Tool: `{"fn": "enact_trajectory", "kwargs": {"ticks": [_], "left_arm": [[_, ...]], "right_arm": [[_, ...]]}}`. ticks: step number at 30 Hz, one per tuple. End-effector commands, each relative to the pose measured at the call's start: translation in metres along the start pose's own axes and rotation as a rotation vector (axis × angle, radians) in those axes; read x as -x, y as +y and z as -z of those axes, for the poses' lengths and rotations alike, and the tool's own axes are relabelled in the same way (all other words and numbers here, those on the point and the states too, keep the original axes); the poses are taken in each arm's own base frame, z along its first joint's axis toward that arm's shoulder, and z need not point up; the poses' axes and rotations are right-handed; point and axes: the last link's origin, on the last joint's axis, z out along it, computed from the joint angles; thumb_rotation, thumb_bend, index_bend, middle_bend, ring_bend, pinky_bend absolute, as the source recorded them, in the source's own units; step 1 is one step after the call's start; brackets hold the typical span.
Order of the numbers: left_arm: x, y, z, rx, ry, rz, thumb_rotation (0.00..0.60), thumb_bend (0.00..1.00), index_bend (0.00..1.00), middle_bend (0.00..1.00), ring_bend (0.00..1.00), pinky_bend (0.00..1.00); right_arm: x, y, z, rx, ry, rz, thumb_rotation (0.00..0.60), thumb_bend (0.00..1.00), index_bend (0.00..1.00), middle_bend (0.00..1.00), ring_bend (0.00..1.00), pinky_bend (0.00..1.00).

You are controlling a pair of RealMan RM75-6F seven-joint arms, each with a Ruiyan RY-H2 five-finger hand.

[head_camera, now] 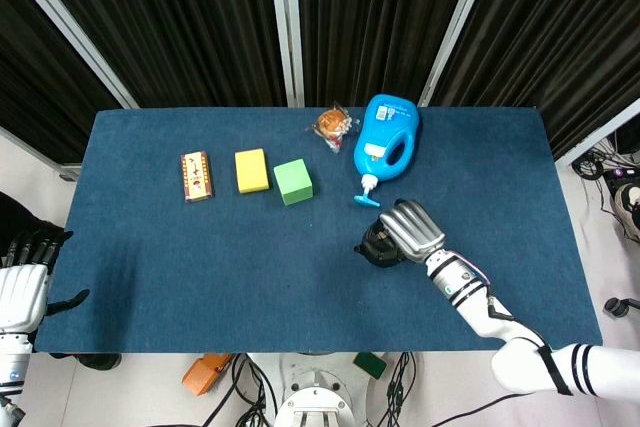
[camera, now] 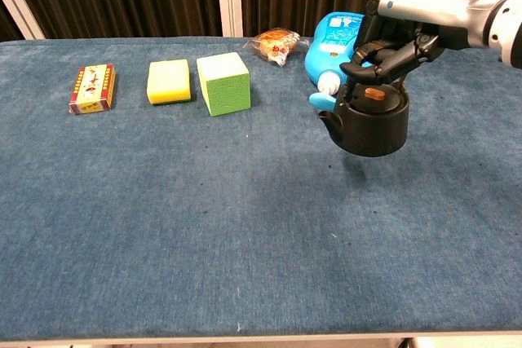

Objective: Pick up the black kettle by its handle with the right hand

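**Kettle hangs from the right hand above the table**

The right hand (camera: 397, 45) grips the handle of the black kettle (camera: 366, 121), which hangs just above the blue table (camera: 245, 226), spout pointing left. Just behind it lies a blue bottle (camera: 336, 45). Along the far side sit a snack packet (camera: 276, 43), a green block (camera: 223, 82), a yellow sponge (camera: 169, 81) and a small red box (camera: 92, 88).
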Motion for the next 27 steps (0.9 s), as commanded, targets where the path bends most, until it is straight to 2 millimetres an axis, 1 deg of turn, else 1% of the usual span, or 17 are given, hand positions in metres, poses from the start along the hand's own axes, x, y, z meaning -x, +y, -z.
{"fn": "enact_trajectory", "kwargs": {"ticks": [1,15,27], "left_arm": [[0.000,0.000,0.000,0.000,-0.001,0.000,0.600,0.02,0.17,0.17,0.10,0.00],[0.001,0.001,-0.001,0.002,-0.004,0.001,0.600,0.02,0.17,0.17,0.10,0.00],[0.001,0.001,-0.002,0.001,-0.005,0.000,0.600,0.02,0.17,0.17,0.10,0.00]], "right_arm": [[0.001,-0.003,-0.002,-0.007,-0.004,0.028,0.421,0.60,1.00,1.00,1.00,0.51],[0.004,-0.013,-0.011,-0.024,0.024,0.162,0.422,0.60,1.00,1.00,1.00,0.53],[0.004,-0.016,-0.014,-0.020,0.024,0.162,0.422,0.60,1.00,1.00,1.00,0.53]]}}
